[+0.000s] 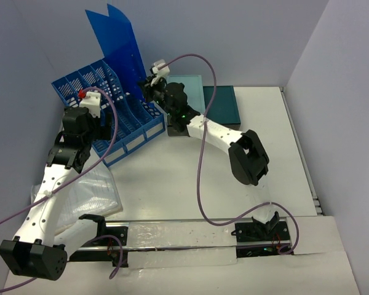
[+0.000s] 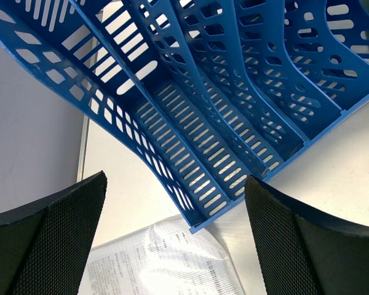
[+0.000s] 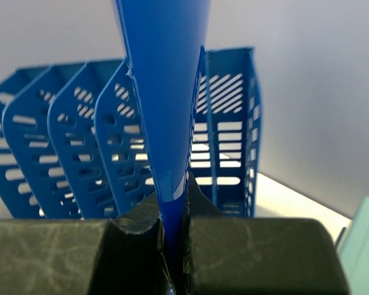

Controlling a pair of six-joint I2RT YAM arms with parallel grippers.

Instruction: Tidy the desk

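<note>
Right jaws clamp an upright blue folder (image 3: 166, 92) by the file rack (image 1: 132, 123), eleven o'clock on the desk (image 1: 160, 184); left jaws gape empty.

Blue slotted rack (image 1: 132, 123); blue folder (image 1: 120, 46) upright at its right end; teal boxes (image 1: 224, 106) farther right; bagged papers (image 1: 92, 193) nearer.

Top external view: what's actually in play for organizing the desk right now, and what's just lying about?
In play:
- blue folder, clamped in the right end effector
- blue file rack, where the folder stands
- desk

Lying about:
- sleeve of papers under the left arm
- pale teal box and dark teal box
- left end effector, open, empty
</note>
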